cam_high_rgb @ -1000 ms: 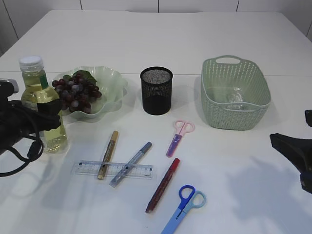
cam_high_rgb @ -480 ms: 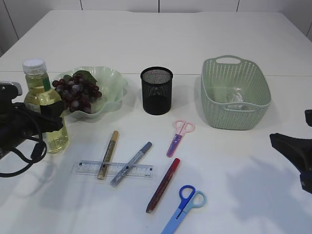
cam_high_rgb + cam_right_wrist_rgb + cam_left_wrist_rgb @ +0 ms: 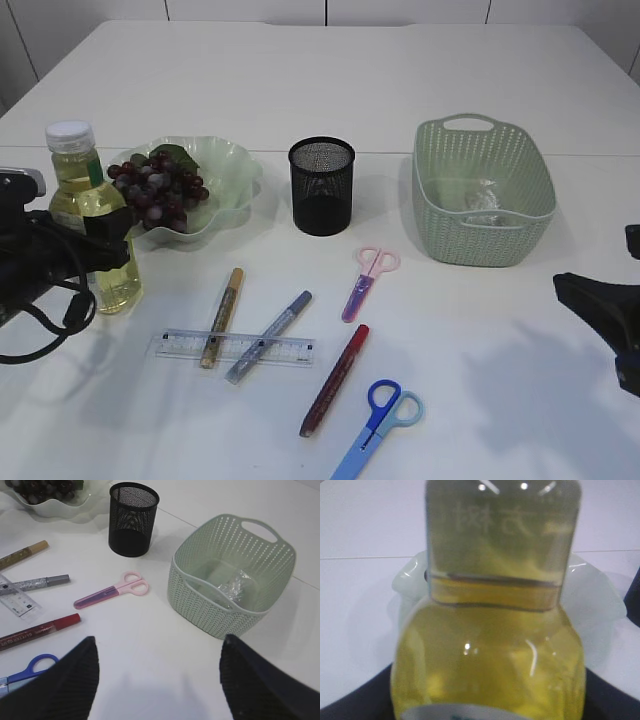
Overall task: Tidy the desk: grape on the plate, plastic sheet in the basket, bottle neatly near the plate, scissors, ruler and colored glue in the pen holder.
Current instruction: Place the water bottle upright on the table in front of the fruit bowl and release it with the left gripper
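Between the fingers of the left gripper (image 3: pixel 100 240) the bottle (image 3: pixel 88 215) of yellow liquid stands upright on the table (image 3: pixel 450 330), just left of the green plate (image 3: pixel 225 175) holding the grapes (image 3: pixel 155 190); whether the jaws clamp it or merely flank it, I cannot tell. Well apart at the right edge, the right gripper (image 3: pixel 157 680) hangs with jaws wide and empty, facing the basket (image 3: pixel 200 605), pen holder (image 3: pixel 132 520) and pink scissors (image 3: pixel 112 591).
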### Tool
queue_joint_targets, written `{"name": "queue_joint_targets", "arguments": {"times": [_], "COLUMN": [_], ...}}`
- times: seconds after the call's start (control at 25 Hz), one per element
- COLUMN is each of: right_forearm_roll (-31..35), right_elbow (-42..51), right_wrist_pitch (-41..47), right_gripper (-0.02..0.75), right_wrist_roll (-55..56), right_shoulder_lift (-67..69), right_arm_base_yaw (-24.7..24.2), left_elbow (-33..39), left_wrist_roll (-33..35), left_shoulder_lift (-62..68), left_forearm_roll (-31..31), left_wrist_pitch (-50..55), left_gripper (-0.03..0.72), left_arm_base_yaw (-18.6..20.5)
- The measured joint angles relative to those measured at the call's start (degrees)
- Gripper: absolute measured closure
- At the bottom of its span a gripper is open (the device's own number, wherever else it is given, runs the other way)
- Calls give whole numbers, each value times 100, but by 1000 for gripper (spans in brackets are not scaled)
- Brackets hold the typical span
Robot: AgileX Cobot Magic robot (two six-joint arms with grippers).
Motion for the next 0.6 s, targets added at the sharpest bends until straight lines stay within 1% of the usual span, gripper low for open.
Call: {"name": "queue_joint_targets", "arguments": {"times": [0.12,0.2,0.6], "right_forearm_roll": [0,0,0], "right_elbow": [0,0,0], "right_wrist_pitch": [-12,-12,-15], "right_gripper": [155,155,155], "right_wrist_roll": [0,0,-4], "right_shoulder_lift": [0,0,0], "right_arm_base_yaw": [0,0,0], "left_elbow": [0,0,0], "left_wrist_roll": [0,0,0], "left_shoulder_lift": [0,0,0], "left_forearm_roll": [0,0,10], "left_wrist_pitch": [0,-10,-10], "left_gripper": [157,139,131], "left_arm_base_yaw": [0,0,0]}}
